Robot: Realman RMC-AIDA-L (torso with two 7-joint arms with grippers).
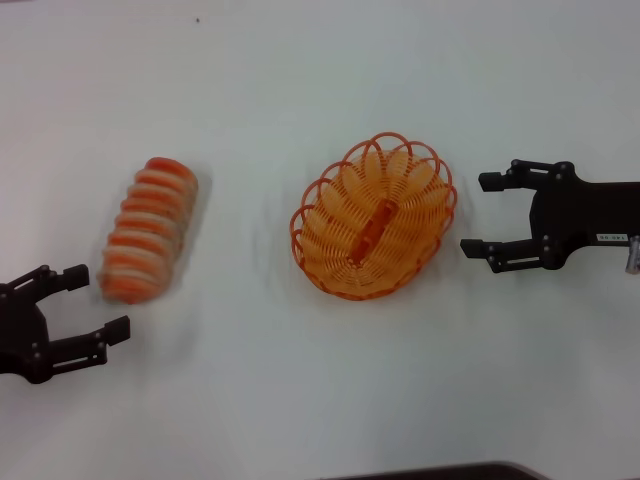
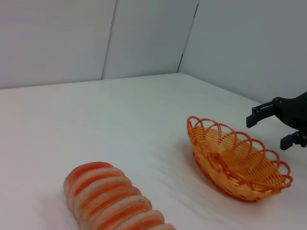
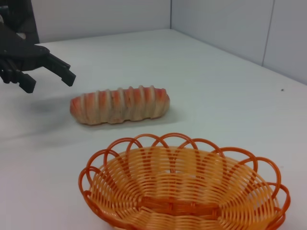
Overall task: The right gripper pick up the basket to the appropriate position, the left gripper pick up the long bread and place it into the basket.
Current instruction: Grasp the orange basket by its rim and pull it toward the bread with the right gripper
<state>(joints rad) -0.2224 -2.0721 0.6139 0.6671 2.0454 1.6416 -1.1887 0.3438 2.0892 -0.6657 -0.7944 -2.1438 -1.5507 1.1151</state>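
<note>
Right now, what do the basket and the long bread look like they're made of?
Basket: probably moulded plastic imitating wicker, given its uniform glossy orange strands, looped rim and solid base bar; coated wire is possible. Long bread: a toy loaf, likely plastic or foam, with a matte surface and even ridged orange-red and beige stripes. Both grippers are apart from them, jaws open.

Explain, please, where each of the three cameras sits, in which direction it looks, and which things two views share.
Head view: above, looking down at the table; shows the open left gripper and open right gripper.
Left wrist view: low, past the long bread toward the basket and the right gripper.
Right wrist view: low, over the basket toward the bread and the left gripper.
All views share basket and bread.
</note>
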